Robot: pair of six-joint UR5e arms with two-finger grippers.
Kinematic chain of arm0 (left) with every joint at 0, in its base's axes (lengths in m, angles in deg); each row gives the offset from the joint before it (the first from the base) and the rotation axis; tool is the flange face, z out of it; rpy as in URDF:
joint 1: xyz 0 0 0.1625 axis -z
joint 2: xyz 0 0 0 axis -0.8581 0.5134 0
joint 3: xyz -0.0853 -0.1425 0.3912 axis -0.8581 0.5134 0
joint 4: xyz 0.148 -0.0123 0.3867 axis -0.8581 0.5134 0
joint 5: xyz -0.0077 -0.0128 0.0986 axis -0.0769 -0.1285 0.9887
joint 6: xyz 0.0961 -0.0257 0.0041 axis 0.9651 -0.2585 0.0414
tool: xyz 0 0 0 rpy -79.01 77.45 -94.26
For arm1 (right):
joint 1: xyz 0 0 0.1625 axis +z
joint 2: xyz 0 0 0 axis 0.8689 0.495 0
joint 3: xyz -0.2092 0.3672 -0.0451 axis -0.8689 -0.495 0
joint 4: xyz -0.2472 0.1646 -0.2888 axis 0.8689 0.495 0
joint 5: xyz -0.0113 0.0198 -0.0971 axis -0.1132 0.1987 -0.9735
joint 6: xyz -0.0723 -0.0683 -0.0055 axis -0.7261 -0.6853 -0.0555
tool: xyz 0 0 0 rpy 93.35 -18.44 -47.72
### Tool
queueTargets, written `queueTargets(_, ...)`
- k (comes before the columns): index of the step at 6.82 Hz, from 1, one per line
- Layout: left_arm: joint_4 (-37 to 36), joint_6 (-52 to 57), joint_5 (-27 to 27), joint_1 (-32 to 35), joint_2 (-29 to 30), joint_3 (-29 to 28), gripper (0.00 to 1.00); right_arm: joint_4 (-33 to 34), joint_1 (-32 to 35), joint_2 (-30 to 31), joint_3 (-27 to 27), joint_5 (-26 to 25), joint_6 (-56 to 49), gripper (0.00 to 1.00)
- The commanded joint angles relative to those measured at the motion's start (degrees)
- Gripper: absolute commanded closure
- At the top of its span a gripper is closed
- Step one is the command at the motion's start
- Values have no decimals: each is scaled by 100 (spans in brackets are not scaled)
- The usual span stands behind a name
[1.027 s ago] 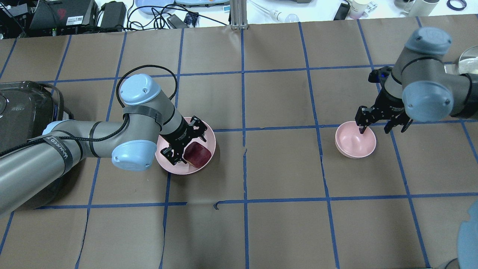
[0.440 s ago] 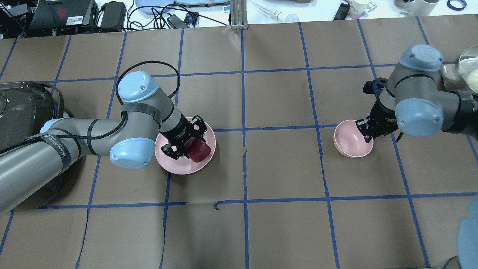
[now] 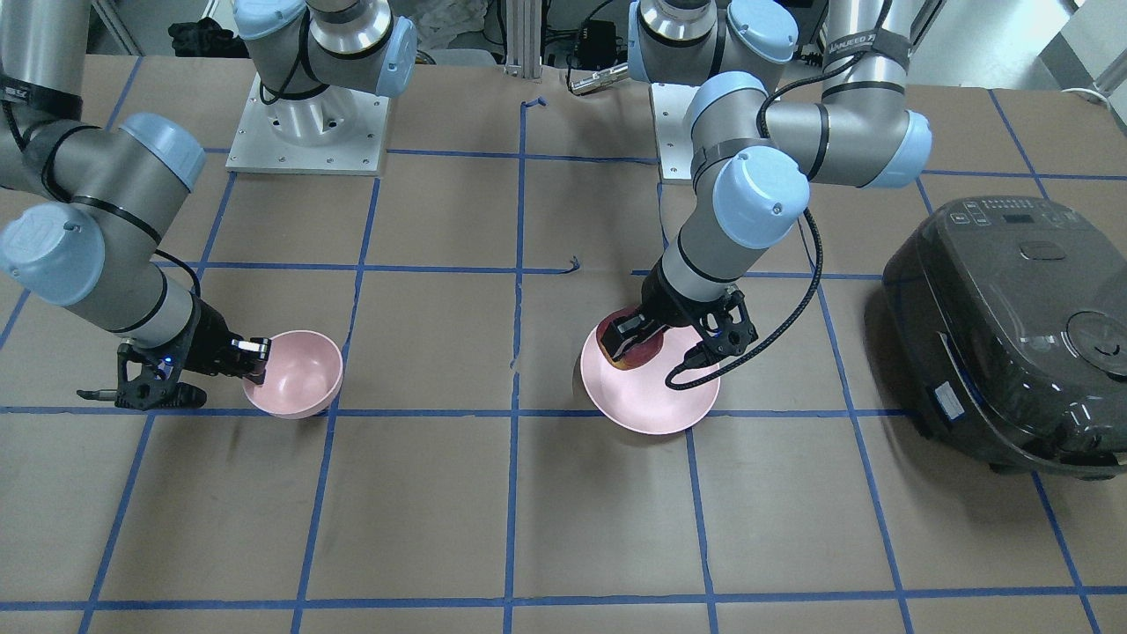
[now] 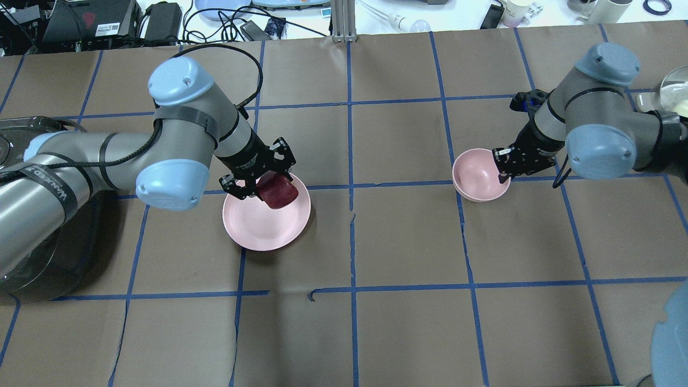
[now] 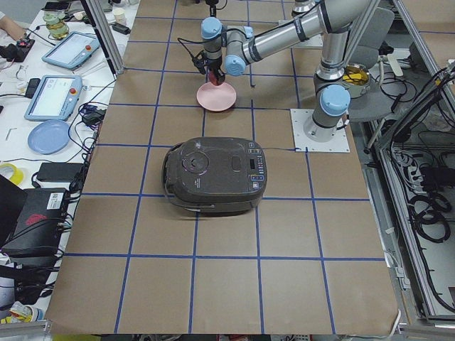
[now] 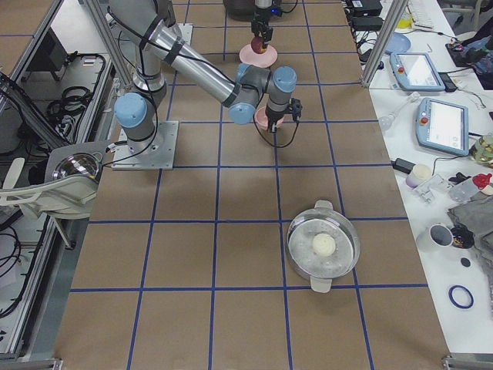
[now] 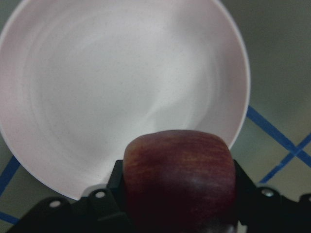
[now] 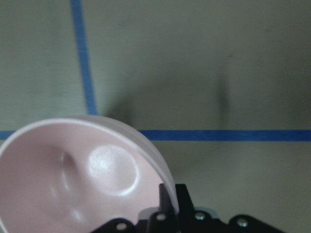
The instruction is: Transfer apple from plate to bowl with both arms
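The dark-red apple is clamped in my left gripper and hangs just above the far edge of the pale-pink plate. The left wrist view shows the apple between the jaws, with the plate bare beneath it. In the front view the apple is over the plate's back rim. My right gripper is shut on the right rim of the small pink bowl. The right wrist view shows the fingers pinching the bowl's wall. The bowl is empty.
A dark rice cooker stands on the table beyond my left arm. A glass-lidded pot sits at the table's right end. Blue tape lines grid the brown table. Cables and devices line the bench past the far edge.
My left gripper has lifted the apple off the plate's middle toward its far edge. My right gripper has closed on the bowl's rim and moved the bowl left and away from the robot.
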Motion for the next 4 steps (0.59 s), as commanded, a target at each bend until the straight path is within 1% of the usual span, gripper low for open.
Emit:
queueTargets(1,1255,1479,58,-11,15,-1068,100,71,1044,-200,-18,211,1112,100)
queueTargets(2,1293,1800,189,-11,-19,-1141,100,81,1223,-271,16,193,1126,100)
queueTargets(3,1293,2195,529,-2,-28,-1168,100,81,1234,-350,147,202,1126,100)
queueTargets(4,1285,2607,541,-19,-46,-1177,100,81,1234,-351,157,202,1135,98)
